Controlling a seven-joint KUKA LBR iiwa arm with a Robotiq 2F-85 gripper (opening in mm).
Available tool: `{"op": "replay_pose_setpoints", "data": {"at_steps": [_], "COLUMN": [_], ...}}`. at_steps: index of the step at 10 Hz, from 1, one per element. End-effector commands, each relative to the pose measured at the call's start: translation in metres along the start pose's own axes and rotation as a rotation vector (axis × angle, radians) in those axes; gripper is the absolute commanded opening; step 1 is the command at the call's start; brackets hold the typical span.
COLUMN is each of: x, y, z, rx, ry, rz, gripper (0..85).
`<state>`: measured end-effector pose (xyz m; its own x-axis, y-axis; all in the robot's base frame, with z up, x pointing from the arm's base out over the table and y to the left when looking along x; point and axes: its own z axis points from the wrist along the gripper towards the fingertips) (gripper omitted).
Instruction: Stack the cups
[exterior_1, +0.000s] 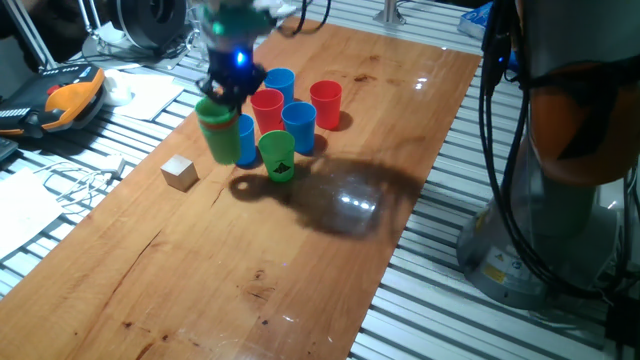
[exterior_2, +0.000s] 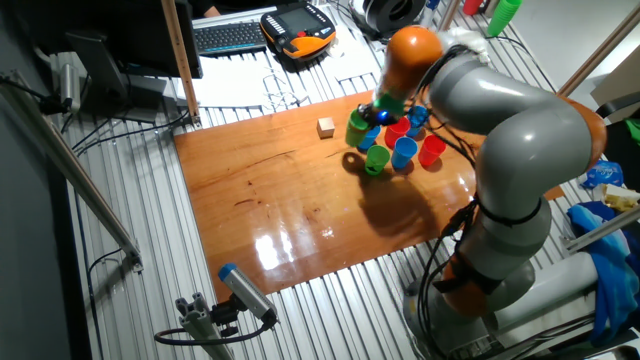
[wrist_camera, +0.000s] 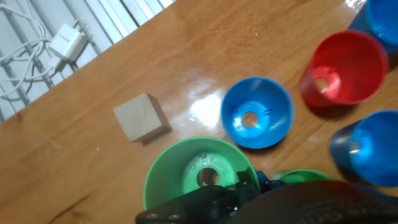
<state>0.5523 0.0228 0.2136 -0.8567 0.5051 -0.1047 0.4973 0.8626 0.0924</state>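
My gripper (exterior_1: 222, 95) is shut on the rim of a green cup (exterior_1: 217, 132), which hangs a little above the table at the left of the cluster. In the hand view this green cup (wrist_camera: 198, 171) sits open side up just under my gripper (wrist_camera: 224, 194). Right beside it stands a blue cup (wrist_camera: 256, 113), partly hidden behind it in the fixed view. A green cup with a dark mark (exterior_1: 277, 156) stands in front. Behind are a red cup (exterior_1: 267, 108), a blue cup (exterior_1: 299, 127), another red cup (exterior_1: 326, 103) and a blue cup (exterior_1: 280, 82).
A small wooden cube (exterior_1: 180, 172) lies left of the cups, also in the hand view (wrist_camera: 142, 117). The wooden table (exterior_1: 300, 280) ends in slatted metal on both sides. Cables and a charger (wrist_camera: 65, 42) lie off its left edge. The arm's base (exterior_1: 560, 200) stands at right.
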Motion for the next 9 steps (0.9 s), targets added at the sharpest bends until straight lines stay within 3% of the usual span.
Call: {"op": "replay_pose_setpoints", "data": {"at_steps": [1, 4, 6, 9], "x": [-0.007, -0.016, -0.032, -0.048], "y": [-0.004, -0.009, -0.016, -0.023], "z": [-0.022, -0.022, -0.014, -0.002], "rx": [-0.004, 0.007, -0.002, -0.016], "ry": [0.01, 0.002, 0.004, -0.01], "rz": [-0.01, -0.024, -0.046, -0.062], "gripper": [0.0, 0.0, 0.0, 0.0]}}
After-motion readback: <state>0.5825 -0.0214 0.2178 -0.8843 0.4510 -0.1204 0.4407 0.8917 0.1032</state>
